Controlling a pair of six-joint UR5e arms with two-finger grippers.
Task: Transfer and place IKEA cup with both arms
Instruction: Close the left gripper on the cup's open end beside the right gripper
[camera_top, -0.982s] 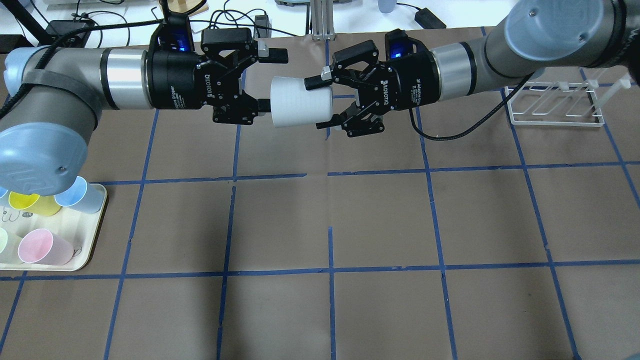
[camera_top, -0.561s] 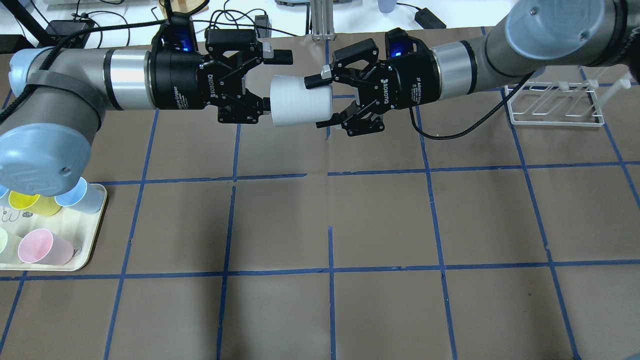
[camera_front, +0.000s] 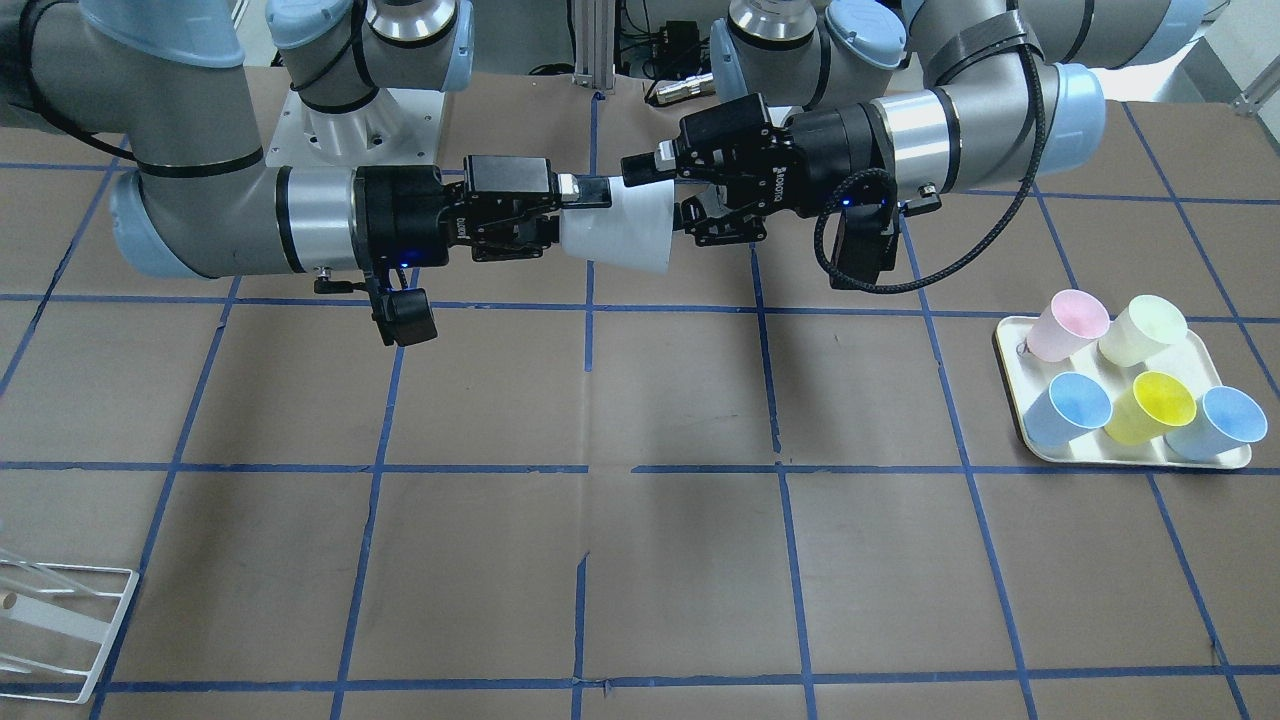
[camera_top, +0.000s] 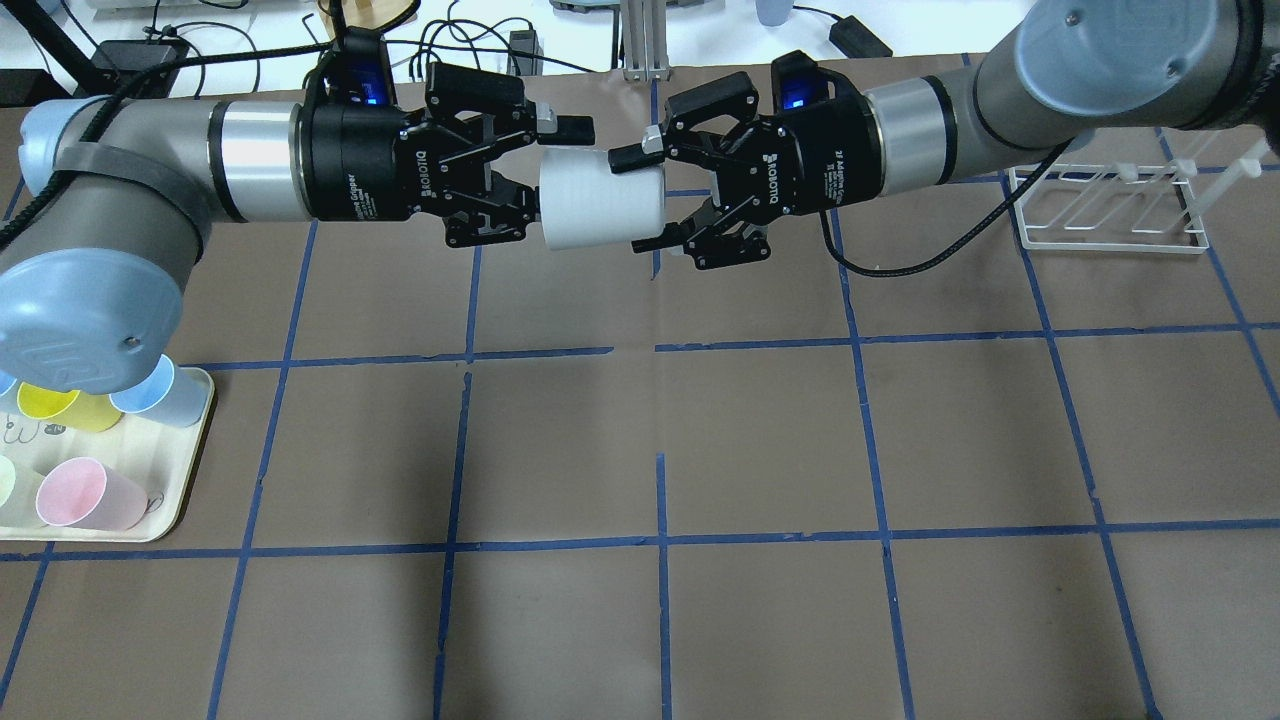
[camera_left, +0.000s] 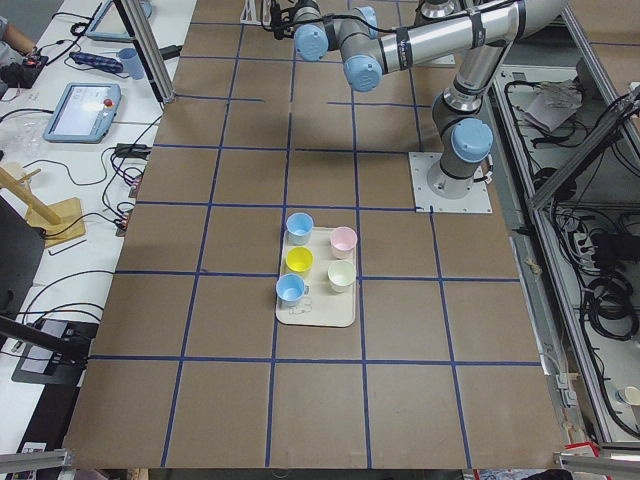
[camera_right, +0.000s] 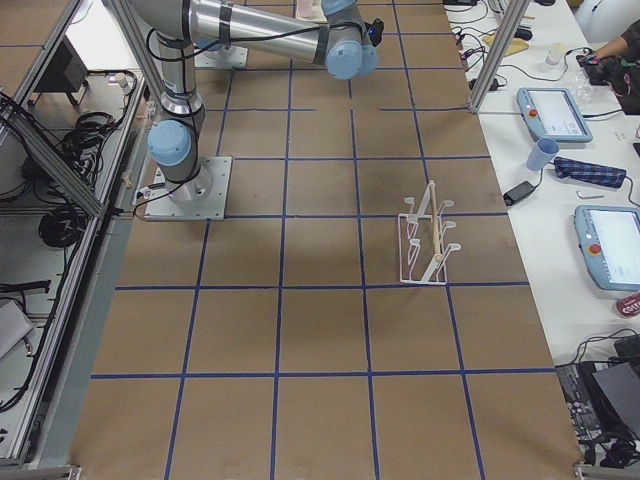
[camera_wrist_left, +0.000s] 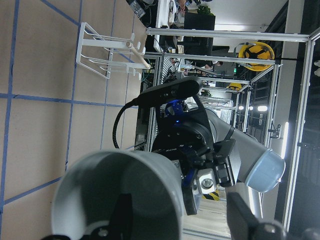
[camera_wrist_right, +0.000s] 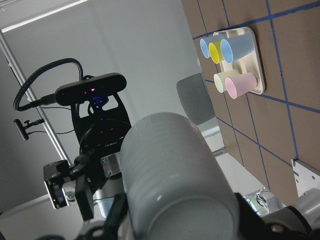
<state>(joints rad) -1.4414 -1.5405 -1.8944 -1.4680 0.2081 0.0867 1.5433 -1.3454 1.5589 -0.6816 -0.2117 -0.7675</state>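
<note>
The IKEA cup (camera_top: 600, 200) is pale grey-white and lies on its side in the air over the far middle of the table. It also shows in the front view (camera_front: 620, 228). Its mouth faces my left gripper (camera_top: 553, 170) and its base faces my right gripper (camera_top: 635, 200). The right gripper is shut on the cup's narrow end, one finger on each side. The left gripper is open. In the left wrist view one finger is inside the cup's mouth (camera_wrist_left: 115, 195) and the other is outside, apart from the wall. The right wrist view shows the cup's base (camera_wrist_right: 185, 210).
A cream tray (camera_top: 190, 470) with several pastel cups sits at the table's left edge, partly under my left elbow; it also shows in the front view (camera_front: 1130, 455). A white wire rack (camera_top: 1110, 215) stands at the far right. Cables and equipment lie beyond the far edge.
My left gripper has moved right, toward the cup's mouth, and its jaws have narrowed. The cup and the right gripper have stayed in place.
</note>
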